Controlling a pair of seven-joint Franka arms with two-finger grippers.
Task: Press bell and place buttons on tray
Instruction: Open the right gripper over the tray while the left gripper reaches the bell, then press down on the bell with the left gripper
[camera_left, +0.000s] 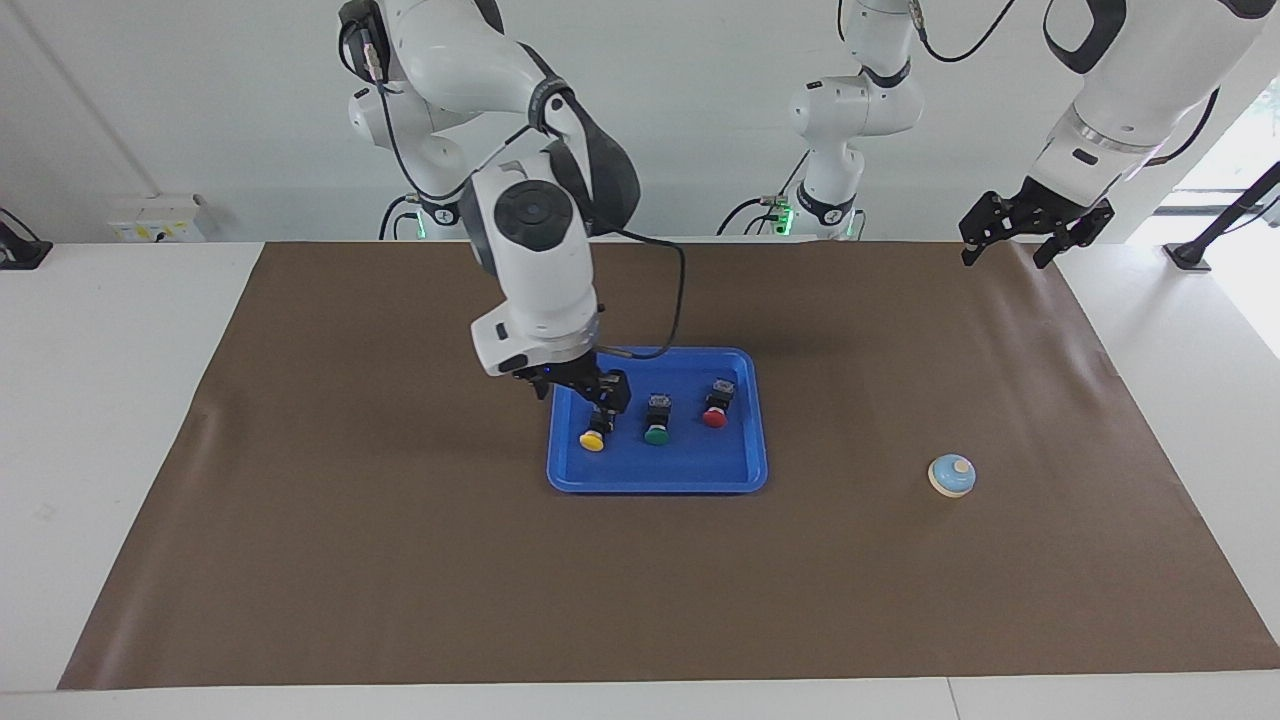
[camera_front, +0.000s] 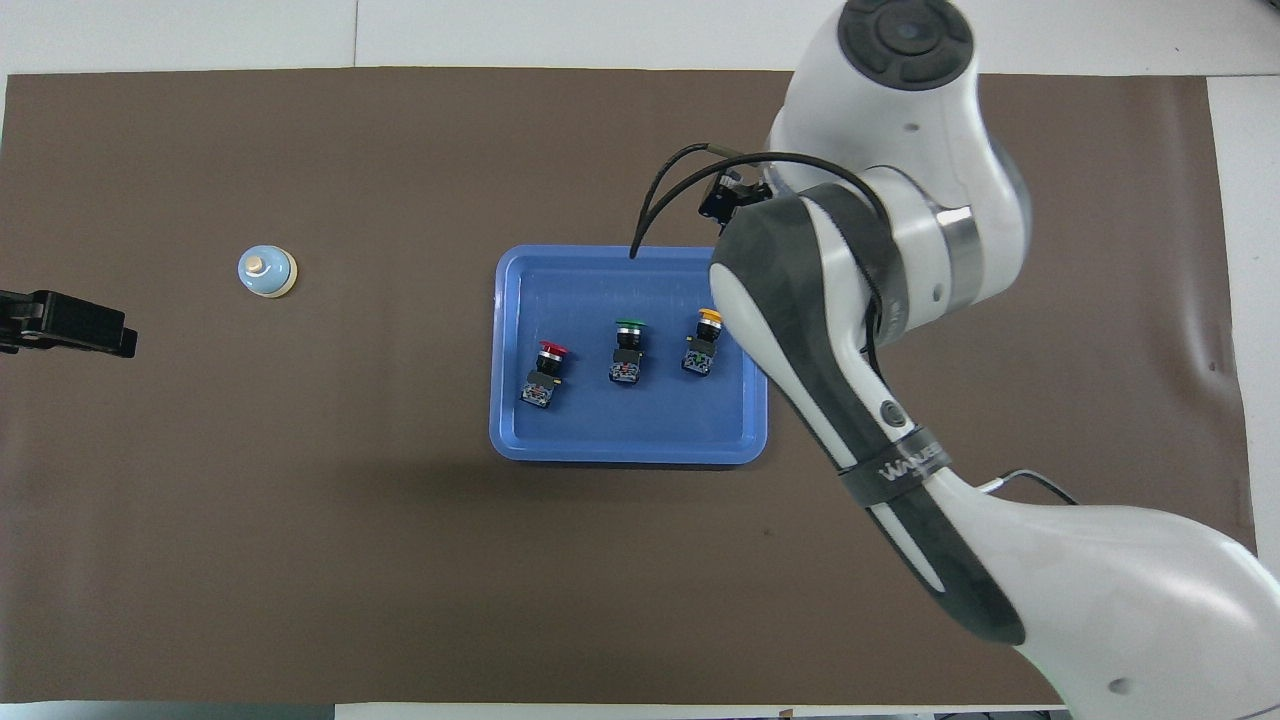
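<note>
Three small black-and-blue push-buttons, red-capped (camera_front: 545, 371), green-capped (camera_front: 627, 349) and yellow-capped (camera_front: 703, 340), are being held in the flat bright blue plastic tray (camera_front: 630, 445), lying in a row with caps pointing away from the robots. The light blue dome bell (camera_left: 952, 475) is sitting toward the left arm's end. The right gripper (camera_left: 580, 385) is hanging spread and empty over the tray's edge; the left gripper (camera_left: 1034, 228), also spread, is waiting.

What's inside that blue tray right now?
In the tray lie three push-buttons in a row: red, green and yellow. In the overhead view the right arm covers the tray's corner beside the yellow one.
</note>
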